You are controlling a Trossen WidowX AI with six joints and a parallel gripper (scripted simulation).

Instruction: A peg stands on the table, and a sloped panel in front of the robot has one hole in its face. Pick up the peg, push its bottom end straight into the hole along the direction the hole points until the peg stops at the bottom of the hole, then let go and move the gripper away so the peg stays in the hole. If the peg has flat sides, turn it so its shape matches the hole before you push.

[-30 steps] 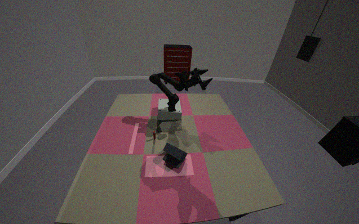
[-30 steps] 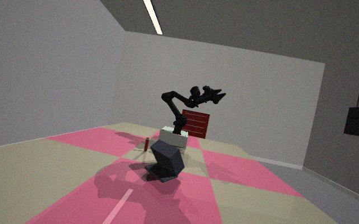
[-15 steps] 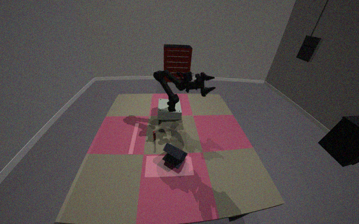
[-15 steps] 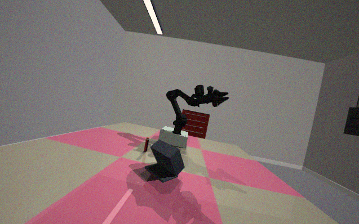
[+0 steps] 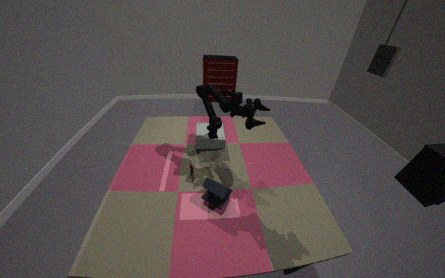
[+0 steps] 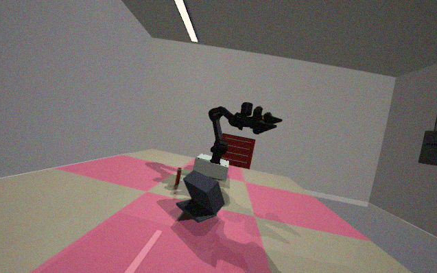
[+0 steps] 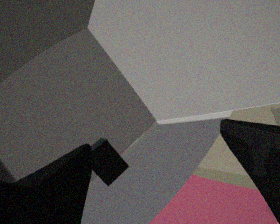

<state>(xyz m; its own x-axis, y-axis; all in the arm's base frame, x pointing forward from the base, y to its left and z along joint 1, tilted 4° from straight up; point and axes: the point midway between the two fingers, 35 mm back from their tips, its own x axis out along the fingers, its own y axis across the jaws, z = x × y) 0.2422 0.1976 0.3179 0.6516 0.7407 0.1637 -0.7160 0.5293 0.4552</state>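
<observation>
peg untouched, gripper high and wide of it

the gripper [image 5: 259,115] is held high above the far right part of the table [image 5: 133,241], its fingers spread almost to their full range with nothing between them. the peg [image 5: 191,169] is seen standing upright on the checkered top, in front of the arm's pale base block [image 5: 202,130] and a little to one side, well apart from the gripper. the sloped panel [image 5: 216,191] is set near the peg, further from the base; its hole is not made out in any view.

several risks are judged from this. the wrist view is filled with wall, floor and a corner of the table, so the peg is not sighted from the hand, and a descent begun without a corrected heading could be placed beside it. the peg is slim and tall, so it could be tipped by one finger arriving first. a grasp taken too low would leave little bottom end free for insertion. if the peg has flat sides, which cannot be told here, a mismatch at the hole could jam it.

the peg appears as a small dark red rod. the panel is a dark, matt, angular block on a foot. the table is laid in flat pink and khaki squares.
</observation>
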